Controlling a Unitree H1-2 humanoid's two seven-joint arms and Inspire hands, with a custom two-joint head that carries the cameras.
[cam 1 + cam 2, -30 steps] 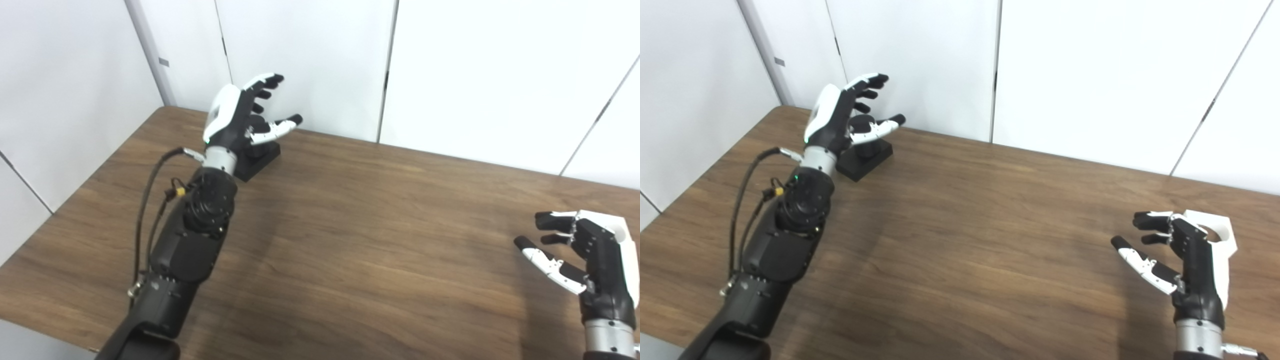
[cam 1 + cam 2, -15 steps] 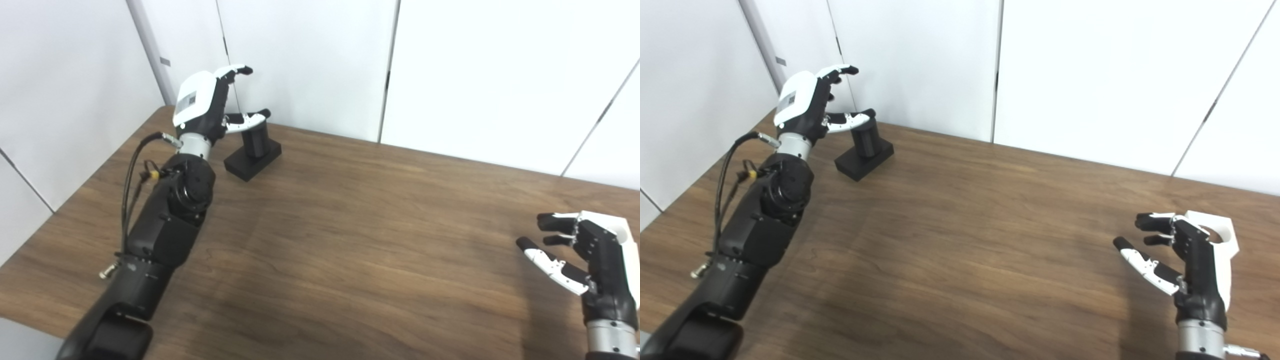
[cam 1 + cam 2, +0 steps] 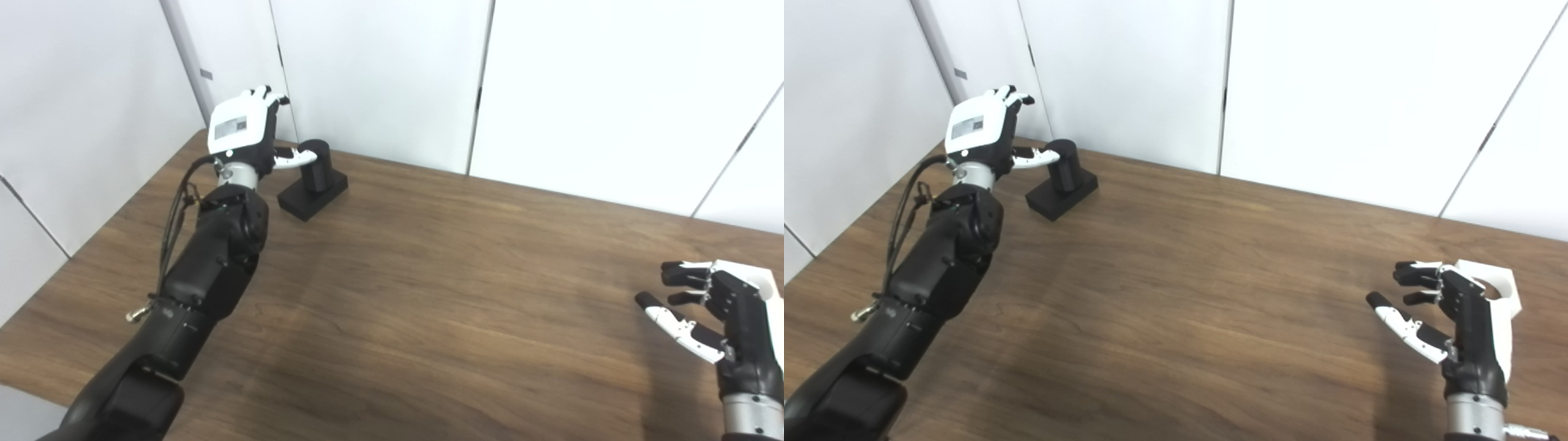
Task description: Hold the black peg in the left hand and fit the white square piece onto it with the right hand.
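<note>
Black peg [image 3: 1062,168] stands upright on its flat black base at far left of the table [image 3: 1176,294], close to the back wall. White square piece [image 3: 1497,286], w/ a round hole in it, lies at near right, mostly hidden behind the right hand.

Left hand [image 3: 983,131] is just left of the peg, back of hand toward the camera, fingers spread & pointing up, thumb reaching across to the peg's top on its left side; touching or only beside it, can't tell. It grips nothing yet.

Change over the last sec: the left hand was over/in front of the peg w/ palm turned right; it has since swung out to the left & rotated, so the peg now shows fully. Peg & base haven't shifted. Looks like a re-aim for a side grasp, so the hold step isn't done.

Right hand [image 3: 716,312] hovers near right, fingers apart & curled, empty, about where it was. White piece untouched, so fitting is some way off.
</note>
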